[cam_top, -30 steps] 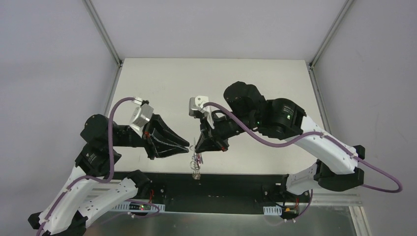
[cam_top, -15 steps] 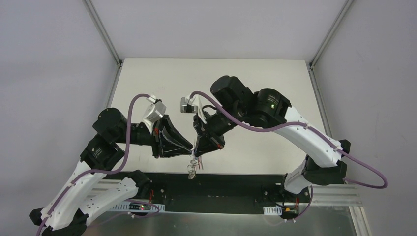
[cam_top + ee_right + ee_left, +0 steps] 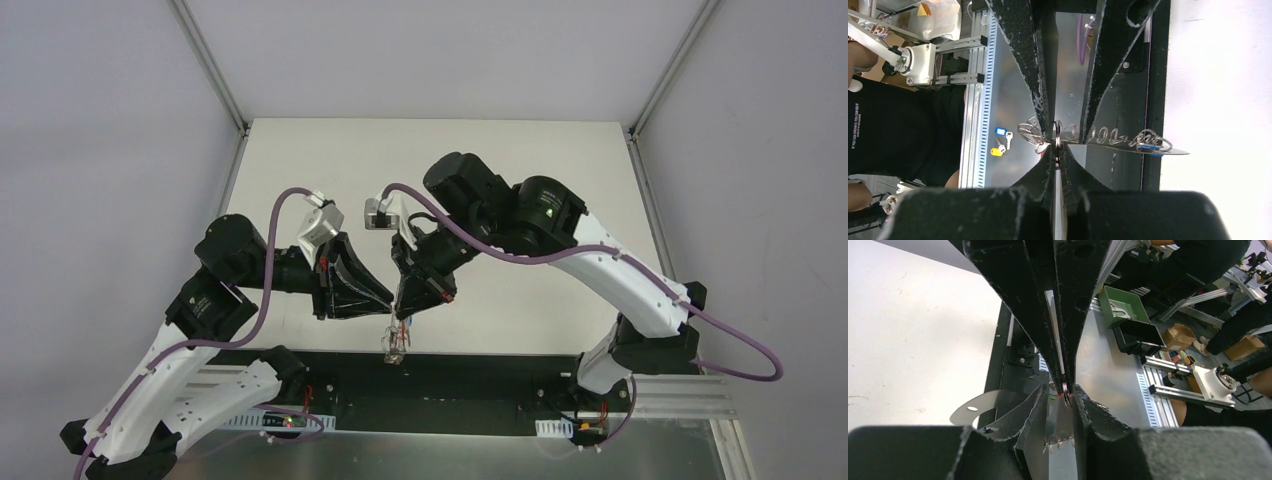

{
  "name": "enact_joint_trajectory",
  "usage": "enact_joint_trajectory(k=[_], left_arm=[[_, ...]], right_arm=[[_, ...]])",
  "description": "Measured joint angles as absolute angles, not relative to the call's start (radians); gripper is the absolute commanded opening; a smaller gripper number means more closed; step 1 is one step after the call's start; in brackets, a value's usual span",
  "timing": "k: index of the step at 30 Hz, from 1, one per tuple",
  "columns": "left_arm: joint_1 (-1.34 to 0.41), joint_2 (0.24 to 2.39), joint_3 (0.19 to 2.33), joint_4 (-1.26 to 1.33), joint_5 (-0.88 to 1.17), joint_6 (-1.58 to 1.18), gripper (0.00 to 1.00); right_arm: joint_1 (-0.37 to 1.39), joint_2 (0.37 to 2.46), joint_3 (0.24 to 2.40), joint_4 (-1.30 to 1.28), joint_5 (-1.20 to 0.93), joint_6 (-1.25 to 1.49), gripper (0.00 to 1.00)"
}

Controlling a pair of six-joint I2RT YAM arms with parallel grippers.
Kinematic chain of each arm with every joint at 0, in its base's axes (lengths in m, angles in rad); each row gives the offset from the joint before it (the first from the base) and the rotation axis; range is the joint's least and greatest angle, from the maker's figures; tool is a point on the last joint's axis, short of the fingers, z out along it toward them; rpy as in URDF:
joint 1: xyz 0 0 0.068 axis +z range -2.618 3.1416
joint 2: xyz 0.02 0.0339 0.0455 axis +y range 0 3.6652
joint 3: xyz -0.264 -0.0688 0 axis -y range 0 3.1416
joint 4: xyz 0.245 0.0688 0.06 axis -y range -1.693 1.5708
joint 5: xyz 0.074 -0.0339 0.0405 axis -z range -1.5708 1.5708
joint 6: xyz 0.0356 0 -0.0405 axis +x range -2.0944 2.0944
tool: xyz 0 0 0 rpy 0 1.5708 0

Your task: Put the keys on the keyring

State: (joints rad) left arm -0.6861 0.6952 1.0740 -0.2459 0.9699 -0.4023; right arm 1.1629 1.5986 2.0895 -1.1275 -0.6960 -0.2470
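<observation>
Both grippers meet tip to tip above the table's near edge. My right gripper point(image 3: 403, 313) point(image 3: 1058, 145) is shut on a thin silvery edge-on piece of the keyring point(image 3: 397, 342), whose loops point(image 3: 1030, 132) and small metal pieces hang below it. My left gripper point(image 3: 385, 300) point(image 3: 1060, 389) has its jaws a little apart, straddling the right gripper's tip. A red bit point(image 3: 1060, 395), maybe the red key, shows between them. A bright blue key point(image 3: 1148, 147) lies among the pieces on a flat shiny plate point(image 3: 1128, 147). The dark key is not visible.
The black rail point(image 3: 470, 375) runs along the table's point(image 3: 520, 170) near edge, right under the hanging ring. A shiny rounded plate point(image 3: 975, 407) sits beside my left finger. Blue and yellow tagged keys point(image 3: 999, 141) lie on the metal surface point(image 3: 1013, 100) beyond the rail.
Over the last second both arms shifted, the left reaching right and the right swinging left, bringing the tips closer. The keyring still hangs beneath them. Little moved in the last half second.
</observation>
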Motion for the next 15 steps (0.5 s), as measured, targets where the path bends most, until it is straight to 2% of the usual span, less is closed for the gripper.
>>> enact_joint_trajectory(k=[8,11,14,15], left_arm=[[-0.686,0.696,1.075,-0.267,0.97,-0.396,0.18],[-0.686,0.698,1.076,-0.276,0.97,-0.391,0.11],[-0.686,0.702,1.08,-0.29,0.974,-0.382,0.0],[-0.686,0.705,1.081,-0.291,0.978,-0.38,0.0]], right_arm=[[1.163,1.621,2.106,-1.135,-0.696,-0.247,0.0],[1.163,1.631,2.11,-1.138,-0.696,-0.247,0.0],[1.163,1.636,2.111,-1.147,-0.695,-0.247,0.0],[1.163,1.636,2.111,-1.149,-0.694,-0.247,0.0]])
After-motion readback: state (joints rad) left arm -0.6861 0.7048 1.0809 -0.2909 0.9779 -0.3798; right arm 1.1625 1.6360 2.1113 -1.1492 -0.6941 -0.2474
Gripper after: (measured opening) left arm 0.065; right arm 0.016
